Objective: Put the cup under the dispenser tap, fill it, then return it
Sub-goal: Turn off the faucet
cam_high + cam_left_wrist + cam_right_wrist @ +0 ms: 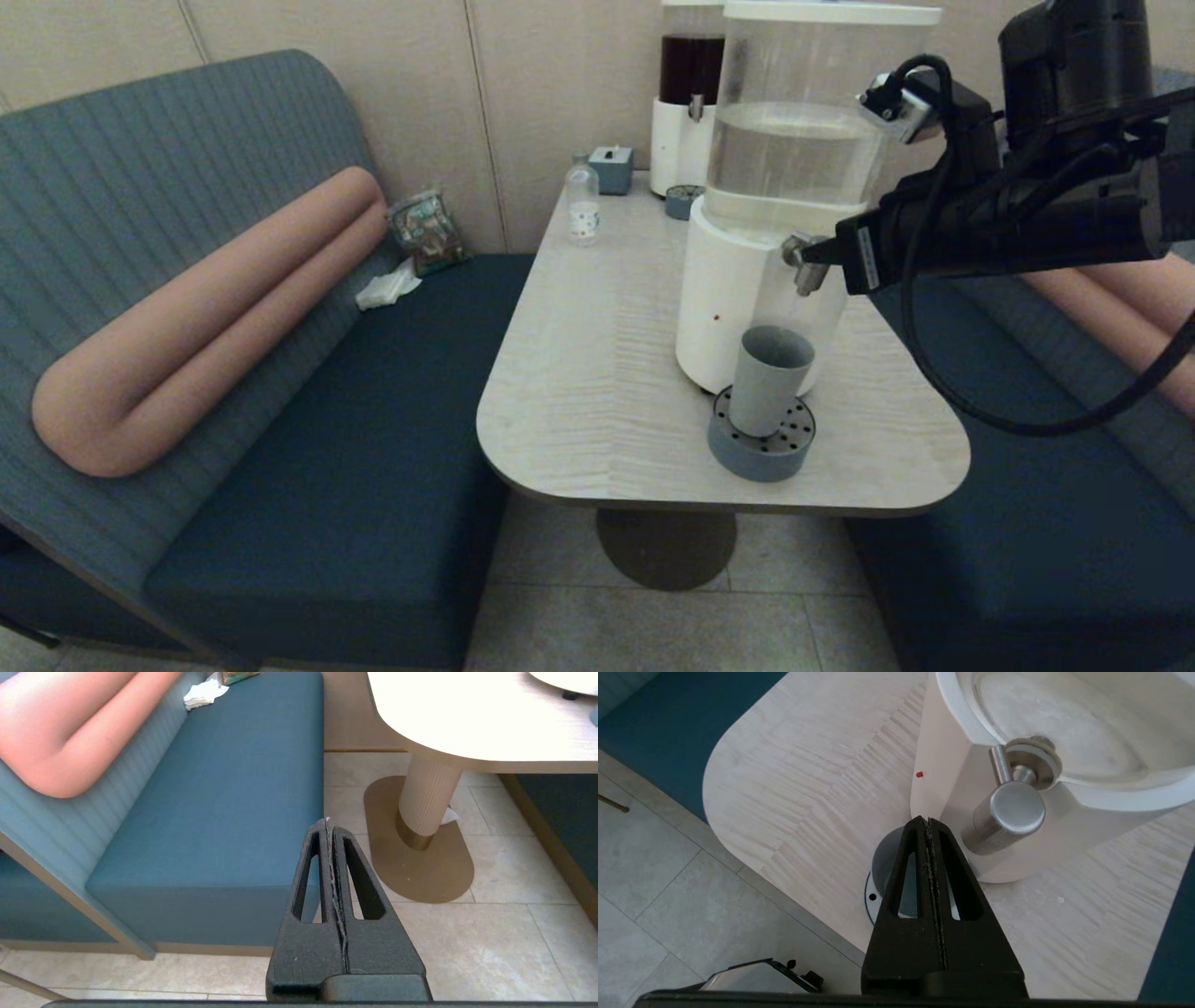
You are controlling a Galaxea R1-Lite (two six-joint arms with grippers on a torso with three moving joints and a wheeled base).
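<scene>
- Since right gripper (814, 250) sits pressed shut, holding nothing, right beside tap (805, 264): risk of sliding off the rounded metal knob instead of working it, from a push landing off-centre.
- Risk of water missing cup (769, 380): tap spout looks roughly above the cup mouth in the head view, but exact line-up cannot be told; any nudge to the cup from the arm above worsens it.
- Risk of overfilling if the tap stays open too long; tank (794, 140) looks about half full, so plenty of water to spill onto desk (597, 373).
- Risk of tipping: cup stands upright on round perforated tray (761, 439), a small raised footing just in front of white base (724, 299).
- Cup: plain matte grey-blue, no handle, slightly tapered, open mouth up; inside appears empty, though the bottom cannot be seen clearly.
- Left gripper (329, 828): fingers closed together, empty, parked high over the floor beside bench (210, 812), well apart from the work.
</scene>
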